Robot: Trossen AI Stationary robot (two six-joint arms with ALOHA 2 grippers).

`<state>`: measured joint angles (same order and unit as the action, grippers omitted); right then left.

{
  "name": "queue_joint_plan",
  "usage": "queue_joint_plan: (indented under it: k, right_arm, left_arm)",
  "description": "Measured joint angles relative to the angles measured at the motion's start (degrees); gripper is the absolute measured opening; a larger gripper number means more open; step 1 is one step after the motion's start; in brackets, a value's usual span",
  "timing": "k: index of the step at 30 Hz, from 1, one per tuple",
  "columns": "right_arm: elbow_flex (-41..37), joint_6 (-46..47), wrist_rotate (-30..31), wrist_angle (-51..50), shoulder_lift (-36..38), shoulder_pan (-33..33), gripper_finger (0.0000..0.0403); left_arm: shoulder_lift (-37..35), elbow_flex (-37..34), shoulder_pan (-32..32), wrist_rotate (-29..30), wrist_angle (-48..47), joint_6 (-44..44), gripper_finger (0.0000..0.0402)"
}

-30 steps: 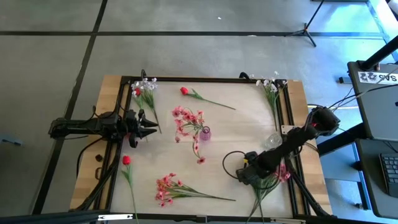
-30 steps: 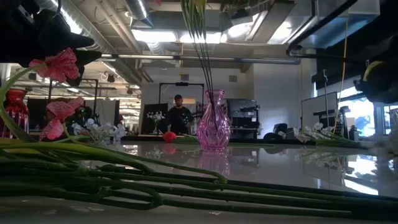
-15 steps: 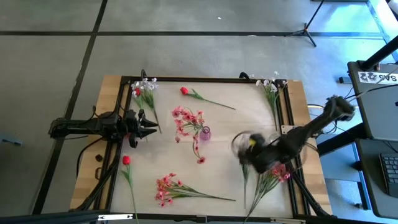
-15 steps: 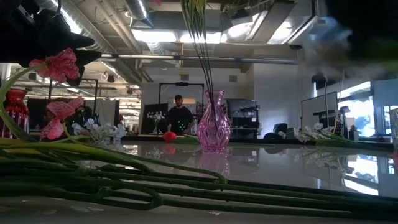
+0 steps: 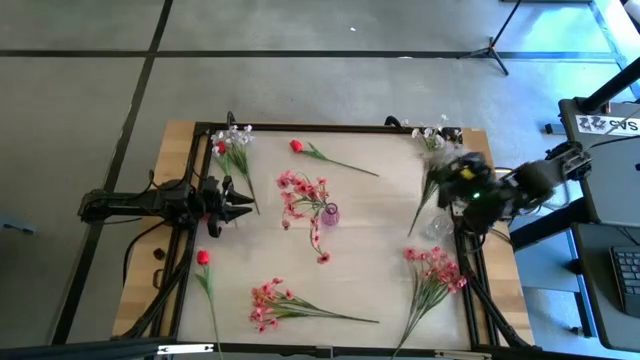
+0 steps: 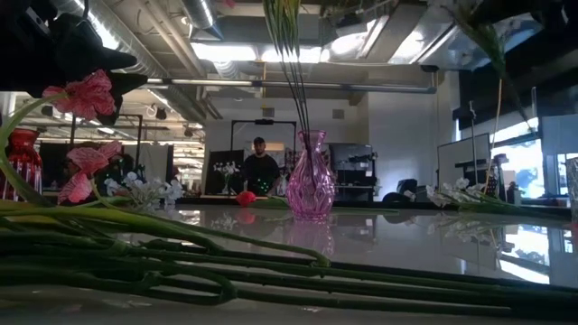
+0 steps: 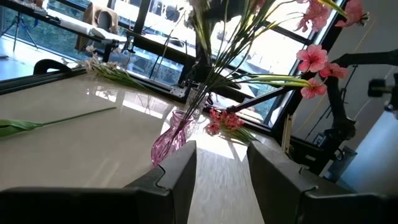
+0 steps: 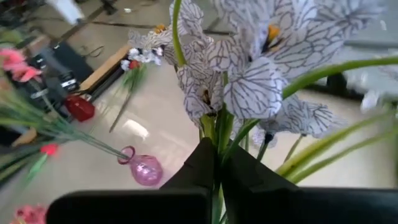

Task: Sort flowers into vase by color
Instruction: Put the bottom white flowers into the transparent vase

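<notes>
My right gripper (image 8: 217, 163) is pinched tight on the stems of a white flower spray (image 8: 249, 74), and the veined white blossoms fan out directly above my fingertips. From overhead, that gripper (image 5: 452, 180) sits at the table's right rail, with the spray's green stem (image 5: 420, 212) trailing down past it toward the tabletop. Well ahead of these jaws stands the pink vase (image 8: 145, 168), already holding pink flowers (image 5: 301, 190). Just below my right jaws, a clear vase (image 5: 438, 227) stands by the rail, and beyond it a pink spray (image 5: 432, 268) lies flat on the table.

My left gripper (image 5: 236, 204) waits at the left edge, fingers (image 7: 180, 171) spread apart with nothing between them, pointed straight at the pink vase (image 7: 169, 138). Beside those jaws lies another white spray (image 5: 233, 142); a red bud (image 5: 203, 258) rests just on the other side. A second red bud (image 5: 297, 146) lies farther ahead, and one more pink spray (image 5: 270, 300) sits near the front edge.
</notes>
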<state>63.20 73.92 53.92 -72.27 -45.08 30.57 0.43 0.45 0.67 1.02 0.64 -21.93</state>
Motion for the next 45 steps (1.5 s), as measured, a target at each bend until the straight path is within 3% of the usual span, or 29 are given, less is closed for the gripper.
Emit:
queue_joint_plan:
  k: [5, 9, 14, 23, 32, 37, 45]
  right_arm:
    - [-0.04, -19.64, -0.71, 2.66, 10.26, 0.15, 0.0005]
    - [0.58, -35.44, -10.56, 4.81, 18.62, 0.15, 0.0008]
    - [1.97, -46.68, -18.4, 4.92, 27.42, 0.15, 0.0004]
    - [-1.02, -53.69, -26.79, 4.78, 32.63, 0.13, 0.0005]
    - [-6.65, -58.61, -27.09, 9.1, 32.59, 0.13, 0.0008]
    - [-5.44, -62.47, -29.24, 14.93, 32.57, 0.13, 0.0008]
    - [-2.45, -61.91, -30.94, 11.22, 32.57, 0.13, 0.0008]
  left_arm:
    - [0.0, 0.0, 0.02, 0.0, 0.0, 0.0, 0.0141]
    - [0.0, -0.01, 0.0, 0.0, 0.0, 0.0, 0.0141]
    - [-0.02, 0.0, 0.0, 0.0, 0.0, 0.0, 0.0141]
    - [-0.01, 0.0, 0.02, -0.01, 0.0, 0.0, 0.0141]
    - [0.0, 0.0, 0.02, -0.02, 0.0, 0.0, 0.0141]
    - [-0.01, -0.02, 0.02, -0.01, 0.0, 0.0, 0.0141]
    - [-0.01, -0.01, 0.02, -0.01, 0.0, 0.0, 0.0141]
